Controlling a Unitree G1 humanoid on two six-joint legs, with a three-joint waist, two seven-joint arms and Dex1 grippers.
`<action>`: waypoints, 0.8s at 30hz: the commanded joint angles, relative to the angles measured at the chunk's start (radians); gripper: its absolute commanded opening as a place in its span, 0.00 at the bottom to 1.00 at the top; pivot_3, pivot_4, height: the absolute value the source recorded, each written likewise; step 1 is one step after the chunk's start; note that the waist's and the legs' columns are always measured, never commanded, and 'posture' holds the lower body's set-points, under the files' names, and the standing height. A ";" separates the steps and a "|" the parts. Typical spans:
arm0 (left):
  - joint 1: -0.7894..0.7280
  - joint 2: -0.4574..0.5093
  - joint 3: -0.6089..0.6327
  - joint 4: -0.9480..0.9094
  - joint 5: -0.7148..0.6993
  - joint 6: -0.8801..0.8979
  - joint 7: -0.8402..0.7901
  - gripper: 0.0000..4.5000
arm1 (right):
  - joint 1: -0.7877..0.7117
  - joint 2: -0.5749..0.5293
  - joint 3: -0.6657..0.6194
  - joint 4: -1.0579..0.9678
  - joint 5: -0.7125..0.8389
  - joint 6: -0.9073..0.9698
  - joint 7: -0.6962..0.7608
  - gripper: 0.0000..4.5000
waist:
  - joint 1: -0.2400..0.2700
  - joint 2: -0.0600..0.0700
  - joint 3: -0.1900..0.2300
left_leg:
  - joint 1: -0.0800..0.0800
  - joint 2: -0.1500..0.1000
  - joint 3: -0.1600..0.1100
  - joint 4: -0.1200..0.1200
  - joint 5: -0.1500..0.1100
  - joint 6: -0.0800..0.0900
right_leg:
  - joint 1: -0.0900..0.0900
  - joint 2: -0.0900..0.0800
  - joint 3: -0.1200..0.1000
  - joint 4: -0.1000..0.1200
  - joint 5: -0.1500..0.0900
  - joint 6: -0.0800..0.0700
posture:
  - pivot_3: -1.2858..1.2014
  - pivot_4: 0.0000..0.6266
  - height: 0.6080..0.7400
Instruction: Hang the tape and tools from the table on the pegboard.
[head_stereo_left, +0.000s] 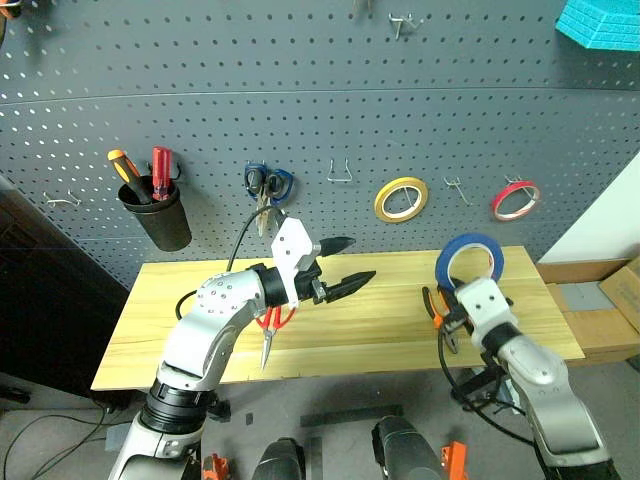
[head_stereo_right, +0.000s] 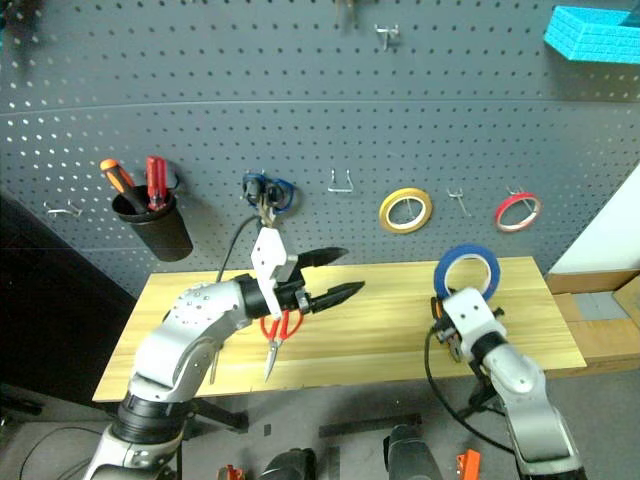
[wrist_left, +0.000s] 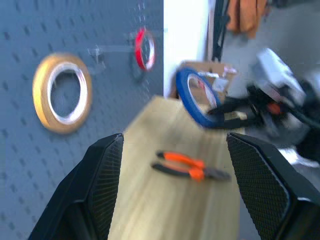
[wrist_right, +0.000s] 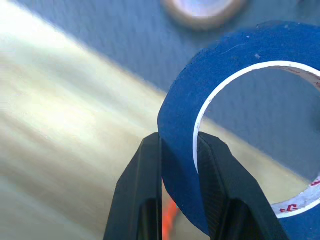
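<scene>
The bench (head_stereo_left: 400, 335) stands in front of the pegboard (head_stereo_left: 300, 120). On the pegboard, from left to right, hang a cup (head_stereo_left: 160, 215) with 2 screwdrivers (head_stereo_left: 145, 175) in it, a pair of scissors (head_stereo_left: 268, 190), and 2 tape rings (head_stereo_left: 401, 199). On the bench, another pair of scissors (head_stereo_left: 272, 328) lies at the left under the left tool (head_stereo_left: 345, 268), and pliers (wrist_left: 192, 167) lie at the right. The right tool (wrist_right: 179, 145) holds the tape (head_stereo_left: 469, 262) upright above the bench's right end.
</scene>
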 joint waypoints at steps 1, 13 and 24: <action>-0.038 -0.010 0.007 0.013 0.009 -0.042 0.011 0.78 | -0.113 -0.011 -0.066 0.040 0.026 -0.016 -0.017 0.15 | 0.001 -0.001 -0.001 | -0.001 0.000 0.000 0.003 0.000 0.000 | 0.000 0.000 0.000 0.000 0.001 0.000 | 0.45 0.22 1.00; -0.051 -0.038 0.002 0.041 0.016 -0.070 0.041 0.78 | -0.502 -0.025 -0.094 0.555 0.113 -0.084 0.052 0.15 | -0.001 -0.003 -0.002 | -0.005 0.001 0.000 0.004 -0.003 0.006 | 0.000 0.001 0.000 0.001 0.005 0.006 | 0.45 0.21 1.00; 0.012 0.044 0.035 0.099 0.085 -0.137 0.042 0.78 | -0.336 -0.008 -0.120 0.359 0.110 0.067 -0.016 0.65 | 0.005 -0.002 -0.002 | -0.006 0.001 0.000 0.005 -0.003 0.006 | 0.000 0.001 0.000 0.001 0.005 0.006 | 0.46 0.18 1.00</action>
